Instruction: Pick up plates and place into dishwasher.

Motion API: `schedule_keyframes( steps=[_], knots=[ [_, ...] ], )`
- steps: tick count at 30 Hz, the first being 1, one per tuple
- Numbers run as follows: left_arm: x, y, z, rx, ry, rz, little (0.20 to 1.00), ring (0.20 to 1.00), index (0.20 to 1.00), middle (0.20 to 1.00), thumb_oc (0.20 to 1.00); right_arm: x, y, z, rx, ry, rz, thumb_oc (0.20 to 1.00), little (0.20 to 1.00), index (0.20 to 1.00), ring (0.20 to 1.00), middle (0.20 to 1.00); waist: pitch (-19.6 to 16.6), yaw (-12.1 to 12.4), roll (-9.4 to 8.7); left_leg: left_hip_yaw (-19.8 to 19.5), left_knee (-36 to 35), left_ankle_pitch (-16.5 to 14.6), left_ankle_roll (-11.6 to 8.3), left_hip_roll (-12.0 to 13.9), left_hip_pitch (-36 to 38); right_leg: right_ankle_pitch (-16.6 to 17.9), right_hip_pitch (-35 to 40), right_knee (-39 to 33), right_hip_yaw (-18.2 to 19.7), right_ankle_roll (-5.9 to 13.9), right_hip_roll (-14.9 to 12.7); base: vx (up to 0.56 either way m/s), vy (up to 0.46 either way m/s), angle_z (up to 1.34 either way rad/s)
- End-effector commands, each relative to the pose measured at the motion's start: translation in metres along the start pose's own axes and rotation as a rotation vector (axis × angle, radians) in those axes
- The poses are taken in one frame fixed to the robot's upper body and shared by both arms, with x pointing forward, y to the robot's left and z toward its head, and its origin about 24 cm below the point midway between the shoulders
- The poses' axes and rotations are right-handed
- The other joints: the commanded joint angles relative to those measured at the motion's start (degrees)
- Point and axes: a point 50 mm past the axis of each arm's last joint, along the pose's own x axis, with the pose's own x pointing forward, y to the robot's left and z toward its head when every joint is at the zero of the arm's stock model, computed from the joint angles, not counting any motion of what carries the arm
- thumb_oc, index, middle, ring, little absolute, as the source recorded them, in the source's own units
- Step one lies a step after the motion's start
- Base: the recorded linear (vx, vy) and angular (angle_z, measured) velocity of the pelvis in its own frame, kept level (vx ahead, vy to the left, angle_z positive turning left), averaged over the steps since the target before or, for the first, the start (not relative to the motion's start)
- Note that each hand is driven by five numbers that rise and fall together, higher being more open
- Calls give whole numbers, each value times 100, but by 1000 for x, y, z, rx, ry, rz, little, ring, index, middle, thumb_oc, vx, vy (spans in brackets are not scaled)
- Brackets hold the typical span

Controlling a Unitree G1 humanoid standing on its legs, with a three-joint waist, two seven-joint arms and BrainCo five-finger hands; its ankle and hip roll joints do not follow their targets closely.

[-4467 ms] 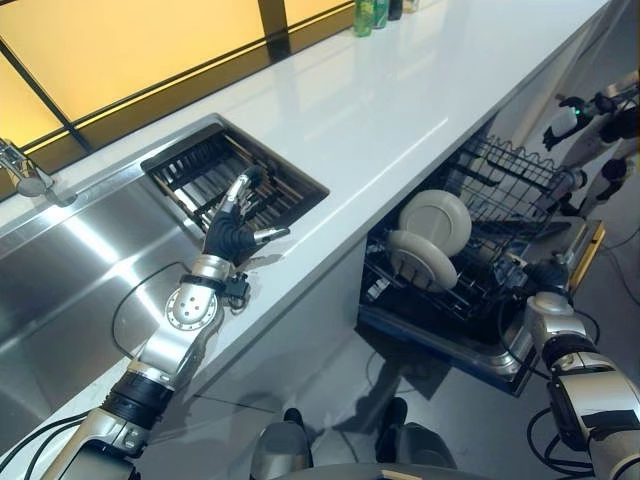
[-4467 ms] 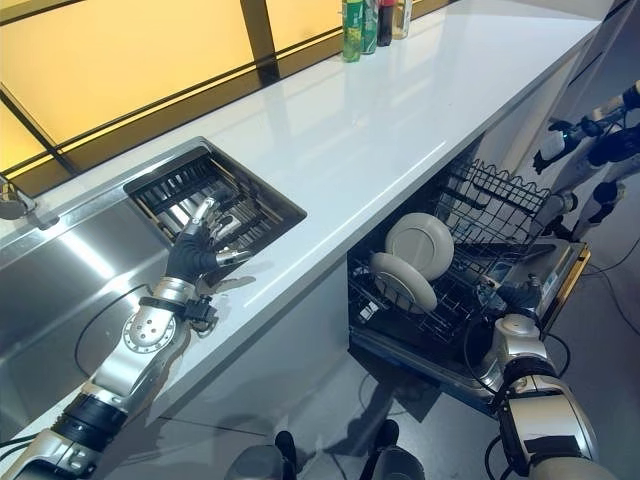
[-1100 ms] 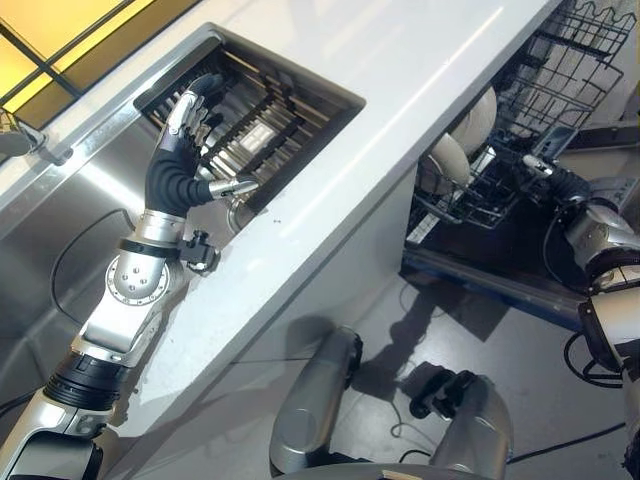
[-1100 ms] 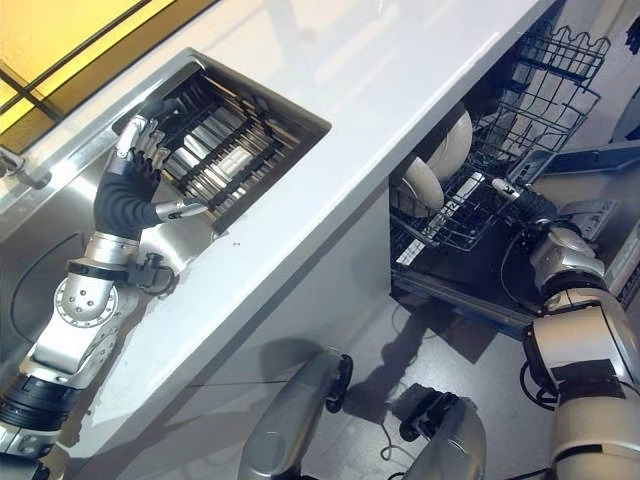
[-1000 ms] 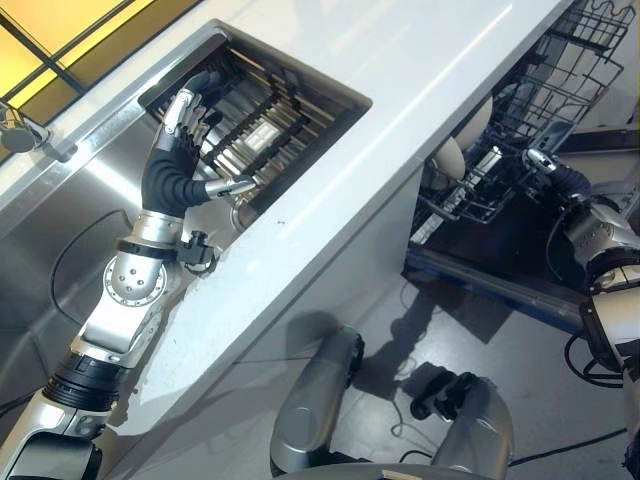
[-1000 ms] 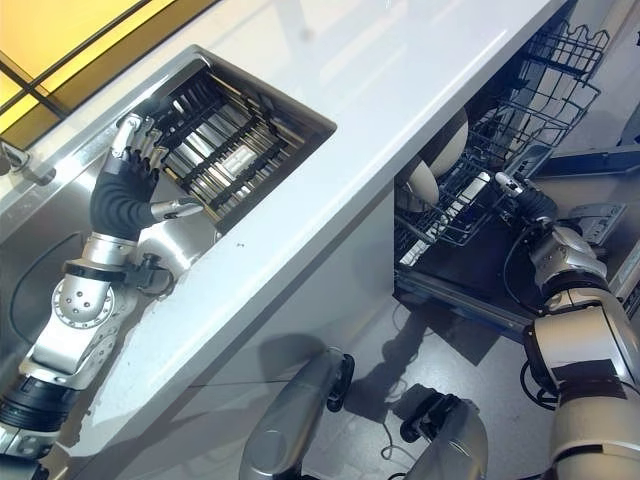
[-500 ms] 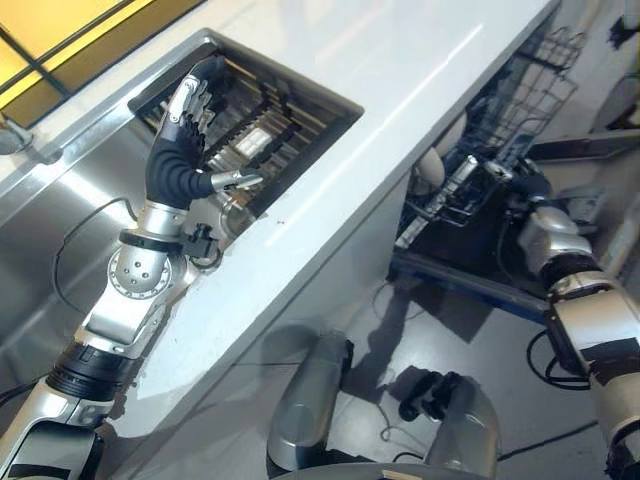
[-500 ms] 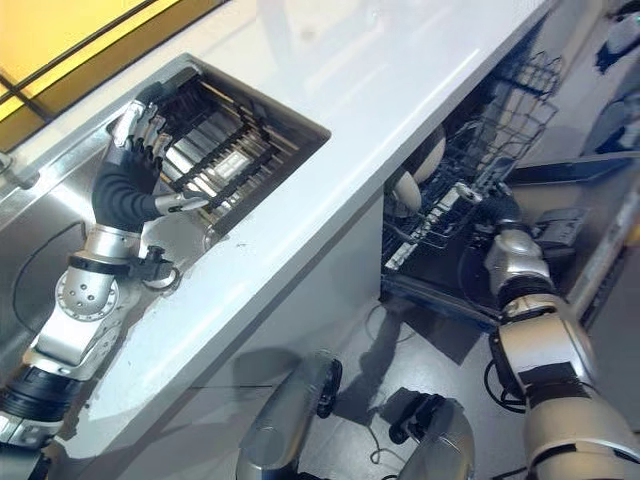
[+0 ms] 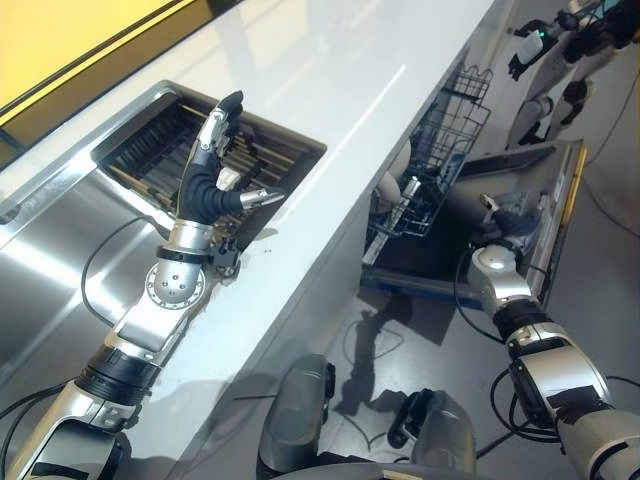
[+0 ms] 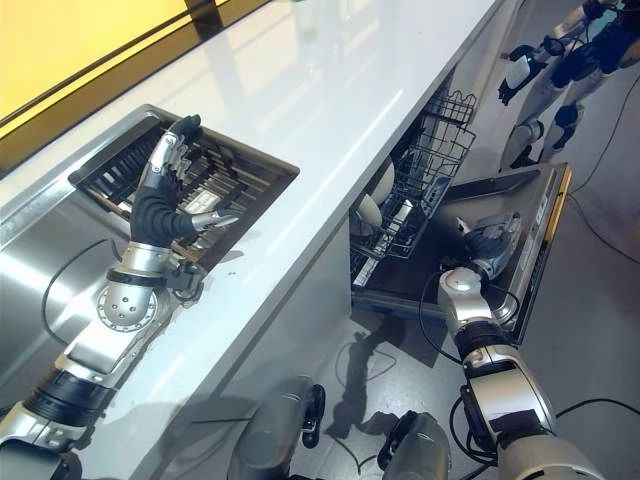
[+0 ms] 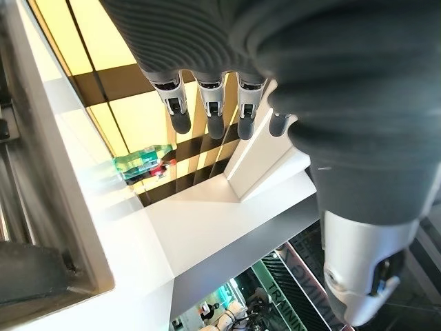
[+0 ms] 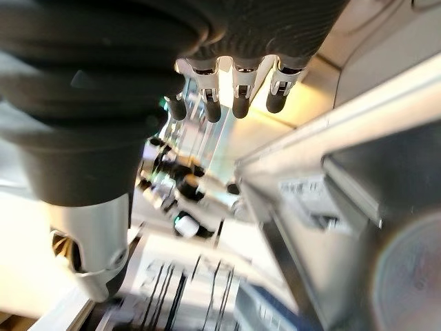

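Observation:
Two white plates (image 10: 379, 182) stand on edge in the dishwasher's black wire rack (image 9: 441, 128), partly hidden under the white counter (image 9: 330, 80). My right hand (image 10: 487, 240) hovers over the lowered dishwasher door (image 9: 535, 195), apart from the rack. Its fingers (image 12: 238, 96) are straight and hold nothing. My left hand (image 9: 215, 178) is raised over the slatted rack (image 10: 215, 170) set in the steel sink (image 9: 55, 265). The left hand's fingers (image 11: 210, 114) are also straight and empty.
The counter runs diagonally between the sink and the dishwasher. Another robot (image 9: 560, 35) stands beyond the dishwasher at the far right. Green bottles (image 11: 141, 165) stand at the counter's far end by the window. Grey floor lies in front of the open door.
The camera has shifted. The wire rack with the plates sits further in under the counter, and my right hand has drawn back from the rack's edge to over the door. The left hand stays put.

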Motion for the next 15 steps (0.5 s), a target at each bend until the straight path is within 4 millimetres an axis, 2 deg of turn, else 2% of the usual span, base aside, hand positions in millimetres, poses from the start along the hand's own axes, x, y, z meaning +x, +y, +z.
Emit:
schedule_keyframes(
  steps=[1,4,10,14,15],
  knots=[
    [-19,-26,1,-174,6,33,1000,1000,1000,1000,1000,11,-22,-5,-104,-32,-164,1000,1000,1000,1000,1000,-107,-193,85,265,-535,-235,354,-29,387,240,547,-722,106,-124,146,51,21,0],
    [-21,-25,-1,-176,18,38,1000,1000,1000,1000,1000,13,-33,-17,-187,6,-245,1000,1000,1000,1000,1000,-125,-167,104,274,-607,-215,369,-61,409,274,565,-801,91,-110,172,41,18,-2],
    [-22,-25,-3,-185,28,28,1000,1000,1000,1000,1000,17,-49,-26,-312,63,-396,1000,1000,1000,1000,1000,-93,-130,177,265,-639,-145,368,-119,326,304,467,-772,74,-118,188,6,5,-2],
    [-22,-28,-1,-186,23,23,1000,1000,1000,1000,1000,21,-61,-37,-369,150,-428,1000,1000,1000,1000,1000,-55,-104,213,242,-618,-132,376,-155,265,282,401,-714,72,-137,192,0,0,0],
    [-22,-28,0,-186,23,28,1000,1000,1000,1000,1000,23,-66,-38,-417,124,-448,1000,1000,1000,1000,1000,-17,-94,237,215,-551,-148,392,-177,200,260,346,-634,58,-153,178,0,0,0]
  ],
)
